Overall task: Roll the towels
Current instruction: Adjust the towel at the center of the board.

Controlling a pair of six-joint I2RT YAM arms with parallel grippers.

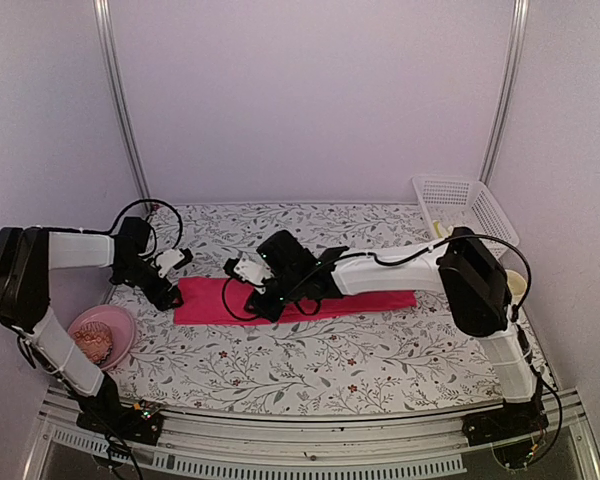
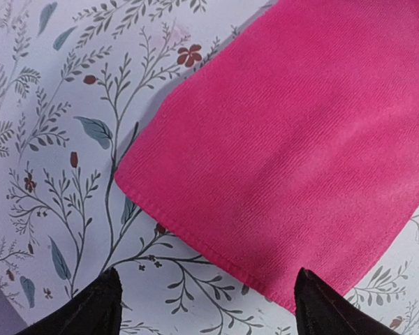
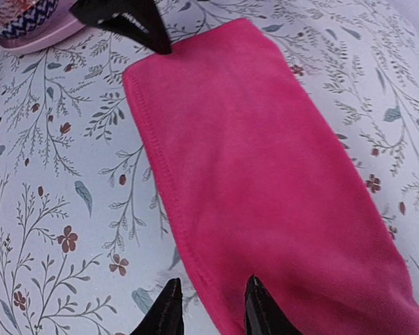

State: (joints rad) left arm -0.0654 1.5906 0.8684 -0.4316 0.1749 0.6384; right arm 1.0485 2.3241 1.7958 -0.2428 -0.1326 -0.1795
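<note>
Left gripper (image 2: 208, 315): jaws spread wide with nothing between them, standing over one short end of the pink towel (image 2: 286, 160). One fingertip is at the towel's corner and the other is off the cloth, above the floral table cover (image 2: 49, 174). Right gripper (image 3: 213, 307): jaws parted by a narrow gap and pinching nothing. The towel's long hem runs into that gap, so one finger is over the towel and the other just beside it. The towel lies flat and unrolled, a long strip. A pink bowl (image 1: 125, 318) sits near that same short end, apart from it. A white basket (image 1: 467, 205) stands well apart, beyond the towel's opposite end.
</note>
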